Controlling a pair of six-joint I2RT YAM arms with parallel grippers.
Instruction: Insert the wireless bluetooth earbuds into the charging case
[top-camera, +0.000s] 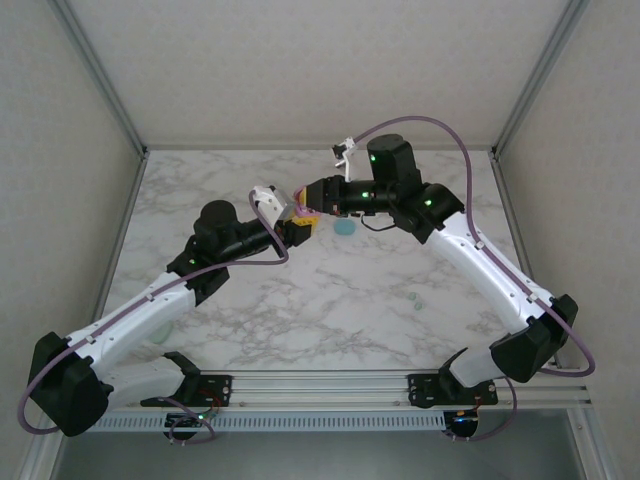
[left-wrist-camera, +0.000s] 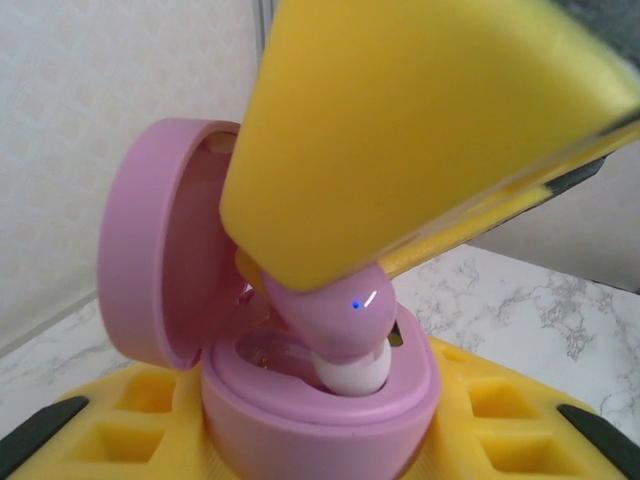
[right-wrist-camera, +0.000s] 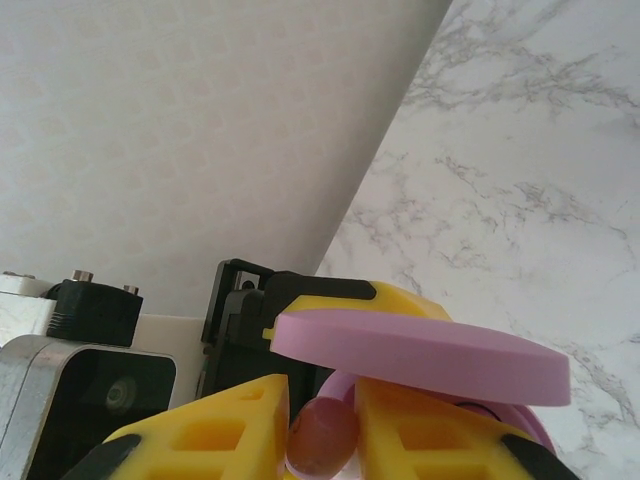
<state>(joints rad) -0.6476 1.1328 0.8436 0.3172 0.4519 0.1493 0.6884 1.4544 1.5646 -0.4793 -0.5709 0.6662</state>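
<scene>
1. As seen from left wrist: pink earbud (left-wrist-camera: 340, 315), white tip down in one well of pink charging case (left-wrist-camera: 300, 410), blue dot lit on shell, upper half above rim.
2. Case lid (left-wrist-camera: 150, 250) hinged open, upright at left; from right wrist, lid (right-wrist-camera: 420, 355) edge-on just above pink earbud (right-wrist-camera: 320, 448).
3. Clamped on earbud: right gripper (right-wrist-camera: 322, 425), yellow fingers (left-wrist-camera: 420, 130) close on either side, touching it.
4. Clamped on case body: left gripper (left-wrist-camera: 320, 445), own yellow fingers (left-wrist-camera: 150, 420) flanking base.
5. From top camera: left gripper (top-camera: 296, 228) and right gripper (top-camera: 312, 203) tip to tip, over far middle of marble table (top-camera: 330, 300).
6. Small teal round object (top-camera: 345, 228) on table just beside right gripper; too small to name.
7. Pale patterned walls (top-camera: 60, 150) around table on three sides.
</scene>
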